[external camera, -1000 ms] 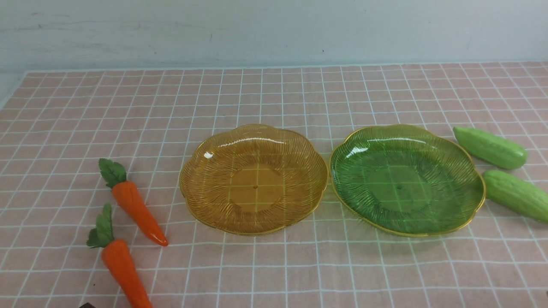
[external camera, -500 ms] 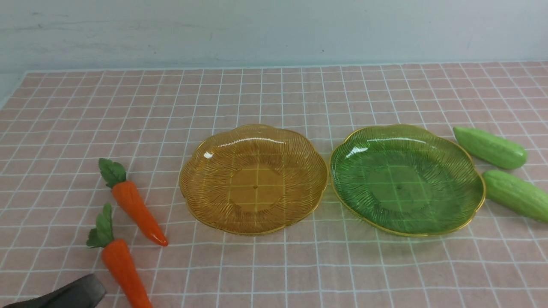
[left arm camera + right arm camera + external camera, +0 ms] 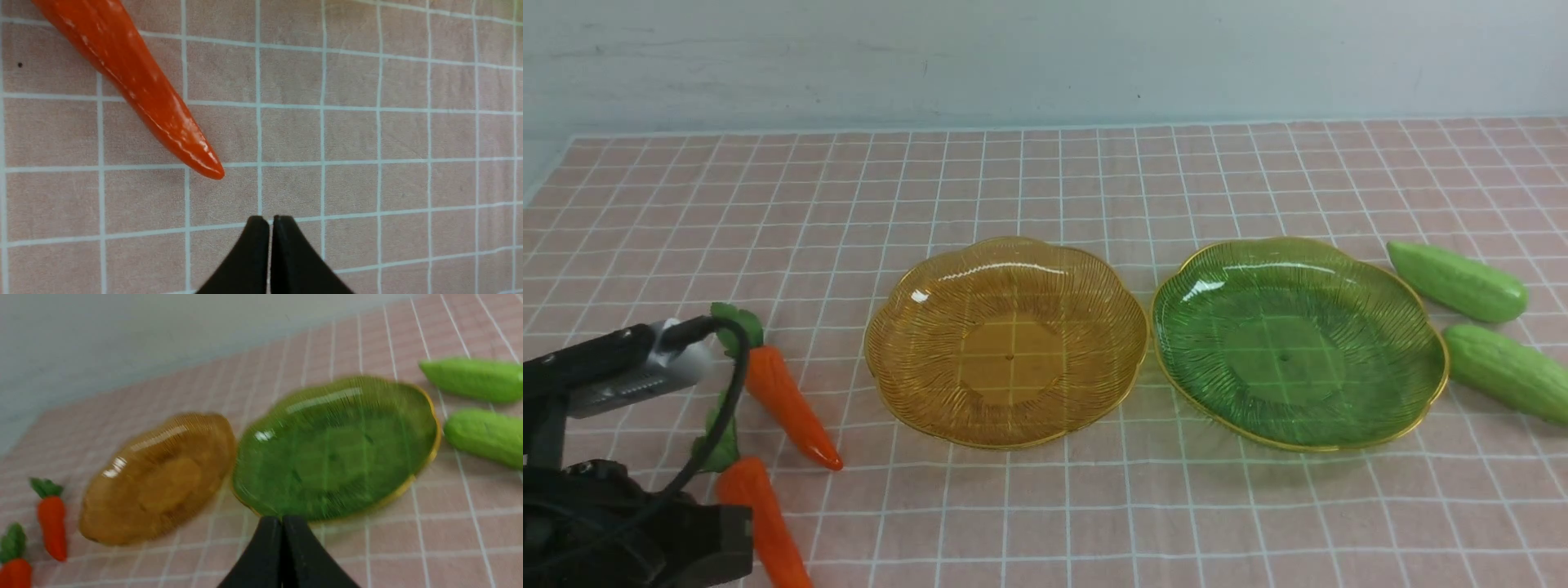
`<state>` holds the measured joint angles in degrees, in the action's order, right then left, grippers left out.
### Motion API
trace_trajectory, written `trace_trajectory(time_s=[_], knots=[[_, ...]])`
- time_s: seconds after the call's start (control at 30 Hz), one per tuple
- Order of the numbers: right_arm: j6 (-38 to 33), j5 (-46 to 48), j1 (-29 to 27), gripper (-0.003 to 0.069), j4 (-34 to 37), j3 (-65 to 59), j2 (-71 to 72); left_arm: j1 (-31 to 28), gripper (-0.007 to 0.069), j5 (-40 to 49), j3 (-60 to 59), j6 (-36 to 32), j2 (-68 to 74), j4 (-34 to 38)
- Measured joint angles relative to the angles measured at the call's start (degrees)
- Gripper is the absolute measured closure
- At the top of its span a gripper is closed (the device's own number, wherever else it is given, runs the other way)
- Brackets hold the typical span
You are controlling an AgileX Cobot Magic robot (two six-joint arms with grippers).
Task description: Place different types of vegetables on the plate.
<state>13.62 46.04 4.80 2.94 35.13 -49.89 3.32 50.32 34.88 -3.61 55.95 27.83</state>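
Orange and glossy, one carrot [image 3: 139, 85] is lying on the desk [image 3: 367, 143] near the left claw [image 3: 269, 218], which is hanging closed and empty; the right claw [image 3: 282, 518] is hovering closed too, gripping nothing.

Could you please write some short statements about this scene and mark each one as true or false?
1. The amber plate and the green plate are both empty. True.
2. The two cucumbers lie left of the amber plate. False: they lie on the checked cloth, right of the green plate.
3. The left gripper is shut and holds nothing. True.
4. Both carrots are on the green plate. False: they lie on the cloth, left of the amber plate.
5. The right gripper is wide open. False: it is shut.
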Motion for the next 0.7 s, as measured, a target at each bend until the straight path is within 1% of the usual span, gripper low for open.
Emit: trace_trajectory(time_s=[0.13, 0.3, 0.37, 0.43, 0.5, 0.57, 0.7], knots=[[1.75, 0.31, 0.00, 0.0543, -5.14, 3.96, -10.55, 0.00, 0.0624, -0.54, 0.00, -0.05, 1.70, -1.05], [2.36, 1.18, 0.00, 0.0358, -11.71, 11.49, -22.80, 0.00, 0.0597, -1.31, 0.11, -0.05, 2.08, -2.55], [2.39, 3.03, 0.00, 0.0249, -14.75, 16.79, -28.87, 0.00, 0.0571, -1.31, 0.11, -0.05, 2.08, -2.64], [2.64, 4.80, 0.00, 0.0196, -16.61, 20.06, -32.44, 0.00, 0.0552, -1.37, 0.11, -0.05, 2.08, -2.69], [3.24, 7.15, 0.00, 0.0128, -18.97, 23.66, -36.70, 0.00, 0.0539, -1.37, 0.11, -0.05, 2.08, -2.69], [3.80, 8.74, 0.00, 0.0094, -21.13, 26.16, -40.18, 0.00, 0.0527, -1.37, 0.11, -0.05, 2.08, -2.69], [4.39, 9.26, 0.00, 0.0079, -24.96, 30.04, -46.18, 0.00, 0.0510, -1.37, 0.11, -0.05, 2.08, -2.69]])
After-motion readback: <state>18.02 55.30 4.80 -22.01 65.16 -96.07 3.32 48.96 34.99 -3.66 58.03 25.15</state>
